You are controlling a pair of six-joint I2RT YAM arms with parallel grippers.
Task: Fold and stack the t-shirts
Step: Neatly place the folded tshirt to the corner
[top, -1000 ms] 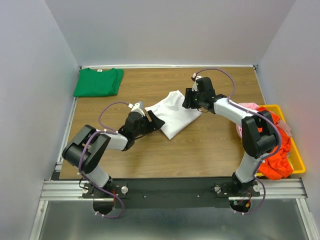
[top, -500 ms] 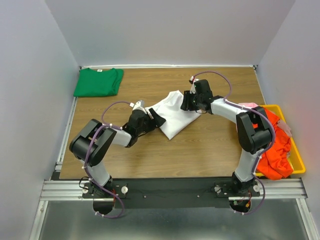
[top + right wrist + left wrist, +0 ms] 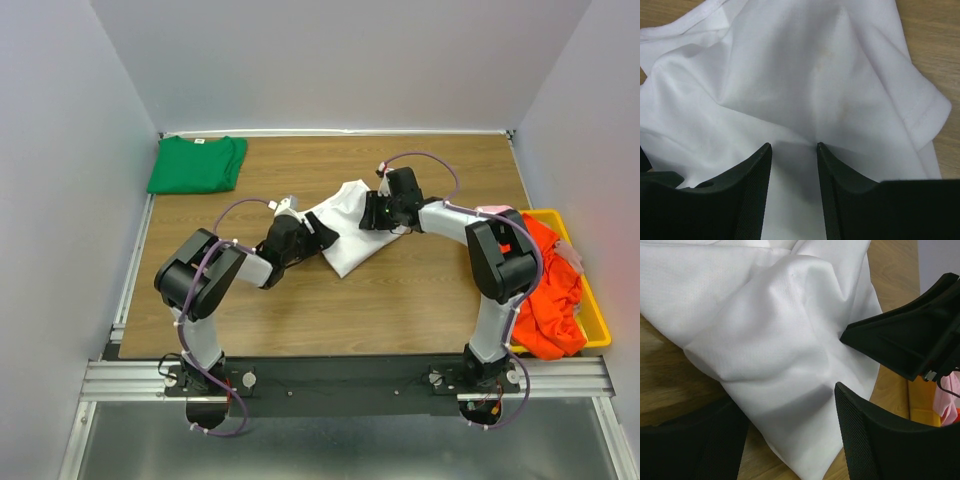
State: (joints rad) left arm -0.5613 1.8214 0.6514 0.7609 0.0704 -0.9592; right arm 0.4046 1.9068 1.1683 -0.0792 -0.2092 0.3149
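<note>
Left gripper [image 3: 787, 397]: jaws stand wide apart, one finger on each side of the near hem of the white t-shirt [image 3: 765, 330]. The cloth lies loose between them and is not pinched. The second arm's black finger shows at 3 o'clock in the left wrist view.

Right gripper [image 3: 793, 146]: jaws are drawn partway together and still apart over a loose fold of the same shirt. Creases fan out from the fingertips toward 12 o'clock. A hemmed sleeve lies at 3 o'clock in the right wrist view.

In the top view, the white t-shirt lies crumpled near the centre of the wooden table [image 3: 400, 300], with the left gripper at its 8 o'clock edge and the right gripper at its 2 o'clock edge.

A folded green t-shirt [image 3: 196, 164] lies flat in the table's 10 o'clock corner. A yellow bin [image 3: 590, 310] at the 4 o'clock edge holds an orange-red t-shirt [image 3: 545, 320] and pink cloth [image 3: 492, 212].
</note>
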